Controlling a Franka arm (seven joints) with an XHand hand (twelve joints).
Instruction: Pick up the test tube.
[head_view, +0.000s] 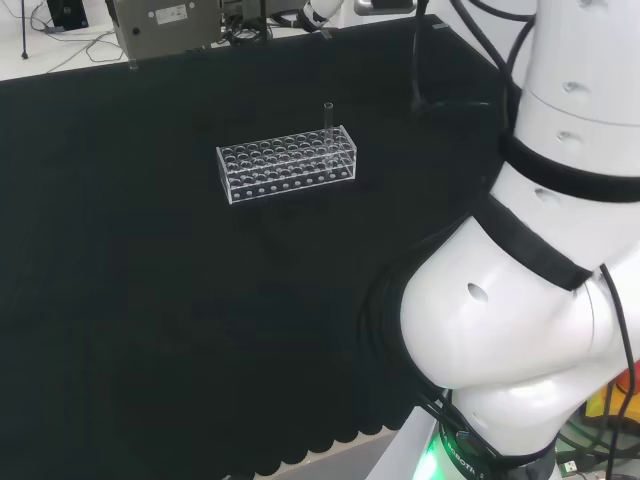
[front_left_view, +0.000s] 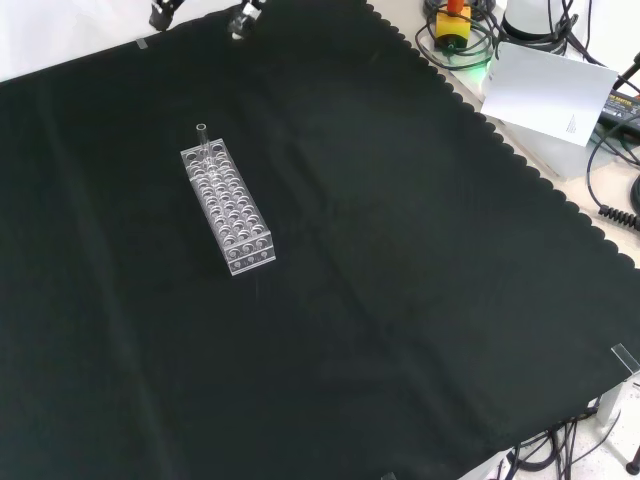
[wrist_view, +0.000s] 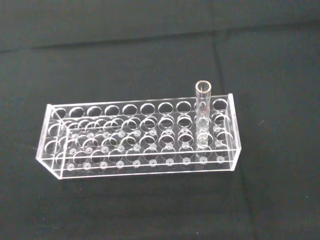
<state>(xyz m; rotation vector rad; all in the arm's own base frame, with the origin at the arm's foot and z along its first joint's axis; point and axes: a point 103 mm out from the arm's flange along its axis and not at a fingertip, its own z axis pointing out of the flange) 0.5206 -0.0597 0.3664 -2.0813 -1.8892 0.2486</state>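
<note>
The black cloth covers the bench. In the head view the arm's white links rise at the right, well apart from the ware. A clear rack with rows of round holes lies on the cloth, left of the arm in that view and toward the upper left in the front view. One clear test tube stands upright in a hole near one end of the rack, its open rim above the rack's top; in the head view that is the right, far corner. Nothing touches the tube. The hand is open.
</note>
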